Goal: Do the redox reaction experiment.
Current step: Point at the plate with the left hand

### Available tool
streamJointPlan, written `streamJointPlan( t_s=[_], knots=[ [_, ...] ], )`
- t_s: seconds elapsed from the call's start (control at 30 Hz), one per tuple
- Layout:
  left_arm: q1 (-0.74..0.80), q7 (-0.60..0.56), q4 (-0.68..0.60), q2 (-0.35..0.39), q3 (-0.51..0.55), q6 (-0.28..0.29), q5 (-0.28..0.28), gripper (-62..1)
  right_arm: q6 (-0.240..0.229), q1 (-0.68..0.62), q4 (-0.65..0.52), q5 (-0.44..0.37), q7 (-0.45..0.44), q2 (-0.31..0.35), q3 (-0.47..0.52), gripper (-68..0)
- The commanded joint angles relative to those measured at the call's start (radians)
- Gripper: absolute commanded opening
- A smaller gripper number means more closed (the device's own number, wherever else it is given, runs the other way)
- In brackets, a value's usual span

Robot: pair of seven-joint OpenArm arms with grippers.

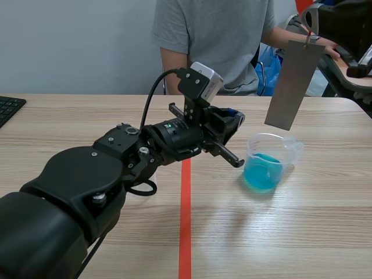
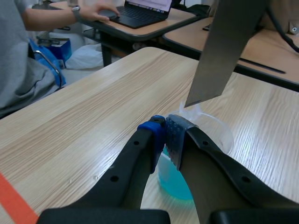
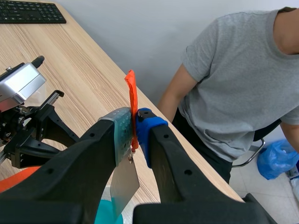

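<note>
keyboard [image 1: 9,107]: lies at the far left edge of the wooden table [image 1: 302,232], well apart from everything else.
left arm [image 1: 87,174]: comes in low from the near left and stretches across the red tape line [image 1: 185,221] toward the middle of the table.
left gripper [image 2: 166,130]: closed on nothing, blue and grey-green pads pressed together; hovers just beside the beaker, tips pointing at its rim.
person [image 1: 215,35]: sits across the table in a grey t-shirt, behind the left gripper, one hand resting on a laptop [image 2: 140,9] at a side desk.
beaker [image 1: 268,163]: clear plastic with a pouring spout, stands upright on the table right of the tape line, just ahead of the left gripper.
blue liquid [image 1: 263,171]: fills the lower part of the beaker.
metal strip [image 1: 293,84]: flat and grey, hangs slightly tilted in the air, lower end above the beaker rim and clear of the liquid.
orange tab [image 3: 132,93]: fixed to the top of the strip, stands up between the right fingers.
right gripper [image 3: 134,126]: raised high at the far right, clamped tight on the orange tab, with the strip hanging below the pads.
</note>
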State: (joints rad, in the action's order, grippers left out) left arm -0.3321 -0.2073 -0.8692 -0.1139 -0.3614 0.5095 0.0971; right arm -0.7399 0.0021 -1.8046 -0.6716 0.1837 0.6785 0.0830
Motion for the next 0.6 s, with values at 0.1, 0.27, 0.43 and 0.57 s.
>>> streamJointPlan(
  t_s=[0.1, 0.27, 0.43, 0.57],
  knots=[
    [-0.014, -0.014, -0.024, -0.021, -0.005, 0.054, 0.005, -57.7, -0.006, 0.020, -0.014, -0.022, -0.014, 0.011, -0.002, -66.4],
    [-0.014, -0.014, -0.024, -0.021, -0.028, 0.054, 0.006, -57.7, -0.006, 0.020, -0.014, -0.022, -0.014, 0.011, -0.002, -66.4],
    [-0.014, -0.013, -0.024, -0.021, -0.032, 0.019, 0.023, -57.7, -0.006, 0.020, -0.014, -0.022, -0.014, 0.011, -0.002, -66.4],
    [-0.014, -0.013, -0.024, -0.021, -0.032, 0.015, 0.023, -57.7, -0.006, 0.020, -0.014, -0.022, -0.014, 0.011, -0.002, -66.4]
  ],
)
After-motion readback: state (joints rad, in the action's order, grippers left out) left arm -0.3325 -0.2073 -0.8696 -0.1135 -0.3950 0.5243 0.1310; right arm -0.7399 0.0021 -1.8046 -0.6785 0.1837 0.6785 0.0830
